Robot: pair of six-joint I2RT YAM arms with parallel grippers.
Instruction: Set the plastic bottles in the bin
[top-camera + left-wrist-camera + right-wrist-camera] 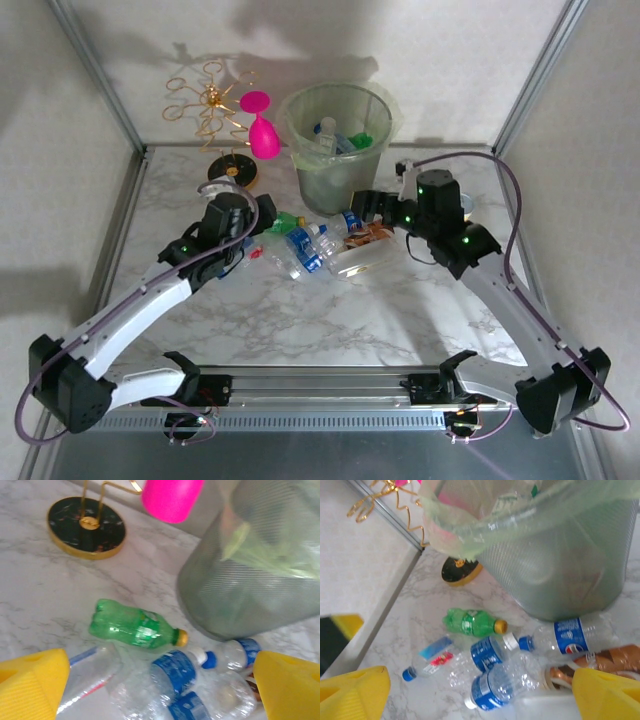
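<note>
On the white marble table (330, 320) one large translucent grey-green round plastic bin (322, 180) stands near the far edge, a little right of the middle. Inside it at least two crushed plastic bottles can be seen from above, one clear bottle (326, 130) and one green bottle (360, 140). Six small bottles lie in a loose heap on the table just in front of the bin: one green bottle with a yellow cap (470, 622), three clear bottles with blue labels (485, 656) (567, 637) (495, 687), one clear bottle with a red and blue label (432, 659) and one bottle with a brown label (600, 661). The left gripper (161, 680) hovers over the left side of the heap, its yellow fingers (30, 687) spread wide and pinching nothing. The right gripper (480, 690) hangs over the right side, also spread wide and empty. Left of the bin stand one bright pink goblet (262, 130) and one gold wire stand with a black round base (232, 170).
</note>
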